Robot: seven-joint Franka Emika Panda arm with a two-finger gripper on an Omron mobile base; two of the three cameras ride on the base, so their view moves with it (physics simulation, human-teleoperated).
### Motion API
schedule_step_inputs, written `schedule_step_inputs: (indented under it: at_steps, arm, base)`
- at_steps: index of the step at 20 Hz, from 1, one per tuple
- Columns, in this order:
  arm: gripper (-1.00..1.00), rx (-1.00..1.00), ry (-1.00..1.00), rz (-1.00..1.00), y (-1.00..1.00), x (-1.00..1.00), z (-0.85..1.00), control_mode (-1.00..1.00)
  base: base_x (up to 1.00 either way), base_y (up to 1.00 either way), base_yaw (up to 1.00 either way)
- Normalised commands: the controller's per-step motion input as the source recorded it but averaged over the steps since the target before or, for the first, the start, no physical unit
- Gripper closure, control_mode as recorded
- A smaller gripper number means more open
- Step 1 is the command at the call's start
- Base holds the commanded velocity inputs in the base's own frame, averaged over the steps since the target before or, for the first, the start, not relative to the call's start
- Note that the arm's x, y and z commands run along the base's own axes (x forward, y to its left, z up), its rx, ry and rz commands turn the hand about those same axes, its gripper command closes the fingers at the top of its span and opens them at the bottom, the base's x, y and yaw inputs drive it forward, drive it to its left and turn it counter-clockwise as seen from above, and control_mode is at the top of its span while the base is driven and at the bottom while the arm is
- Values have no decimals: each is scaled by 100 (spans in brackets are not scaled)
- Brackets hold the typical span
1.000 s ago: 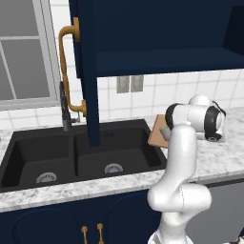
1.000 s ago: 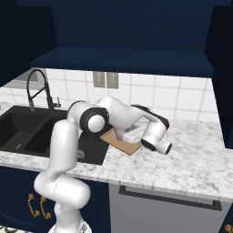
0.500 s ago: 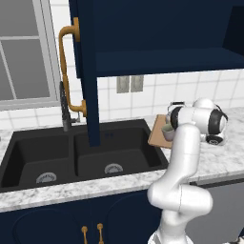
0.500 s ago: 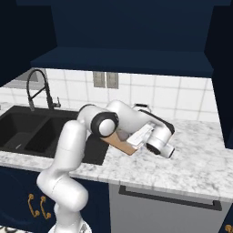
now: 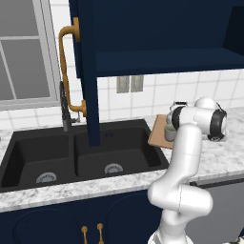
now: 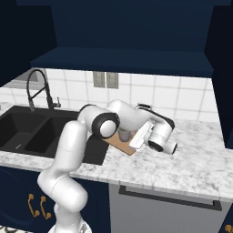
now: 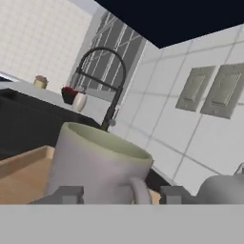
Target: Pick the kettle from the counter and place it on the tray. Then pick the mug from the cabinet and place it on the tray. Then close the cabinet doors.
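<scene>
Mug [image 7: 97, 164], pale grey-beige with a greenish inside (handle facing me), stands on the tray [image 7: 21, 174] between my gripper's [image 7: 119, 194] spread fingers.

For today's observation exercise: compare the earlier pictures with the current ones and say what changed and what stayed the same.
The gripper opened, its fingers parting on either side of the mug and letting it go on the tray. The arm shifted slightly. The kettle shifted a little; the sink and open cabinet doors stayed put.
</scene>
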Motion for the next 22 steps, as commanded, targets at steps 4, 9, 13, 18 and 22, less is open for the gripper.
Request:
schedule_step_inputs:
  at_steps: [4,9,13,18,22]
  arm:
    - [-100,-17,-5,0,-2,-1,2,-100]
    - [-100,-14,-3,-1,0,-23,24,-100]
    - [-100,-12,0,-4,0,-29,42,-100]
    - [-100,-16,0,-8,2,-54,50,-100]
    - [-100,-13,0,-12,4,-54,56,-100]
  base:
    - [0,0,0]
    - [0,0,0]
    - [0,0,0]
    - [0,0,0]
    - [0,0,0]
